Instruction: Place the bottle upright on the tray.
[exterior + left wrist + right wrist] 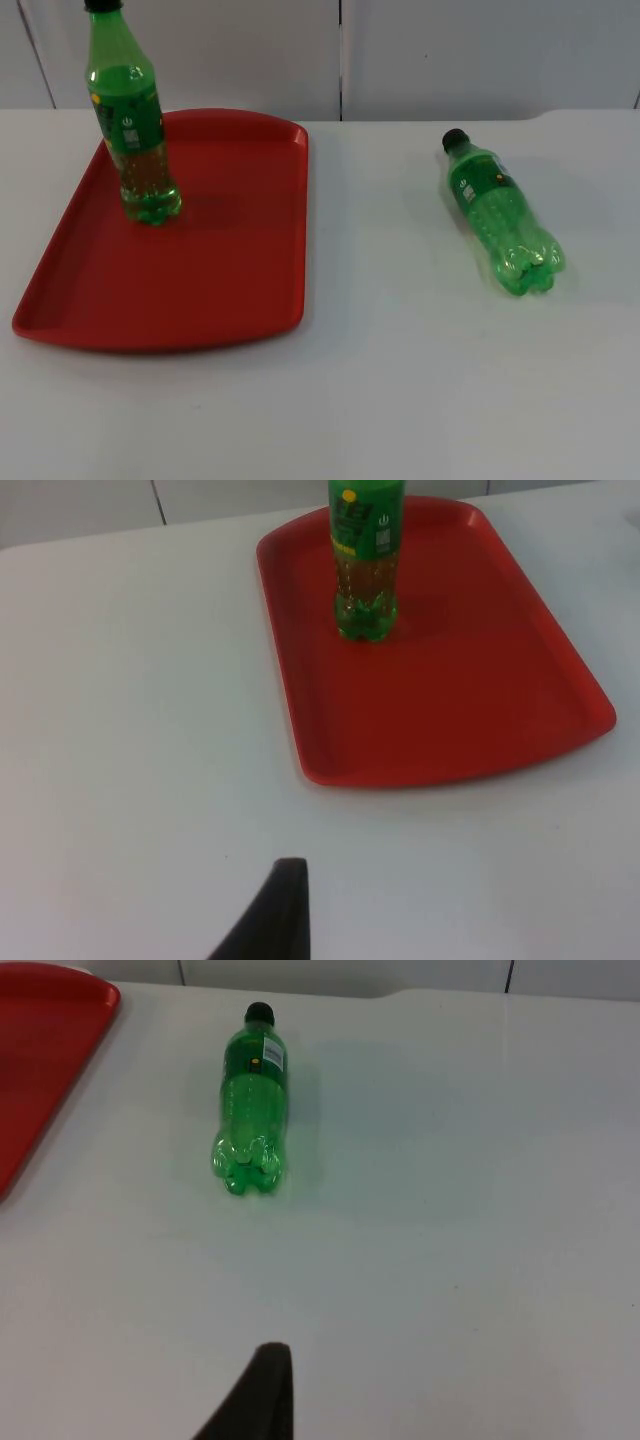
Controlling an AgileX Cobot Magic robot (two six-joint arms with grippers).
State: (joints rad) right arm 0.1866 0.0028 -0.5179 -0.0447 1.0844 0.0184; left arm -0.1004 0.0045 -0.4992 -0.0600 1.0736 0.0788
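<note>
White table top (400,380), grey partition wall (450,50) with vertical seams behind it

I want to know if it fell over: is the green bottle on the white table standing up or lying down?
Lying down. The bottle rests on its side on the table, black cap toward the wall, off the red tray.

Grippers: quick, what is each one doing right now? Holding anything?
Left gripper: holds nothing; open or shut cannot be told.
Right gripper: holds nothing; open or shut cannot be told.
</note>
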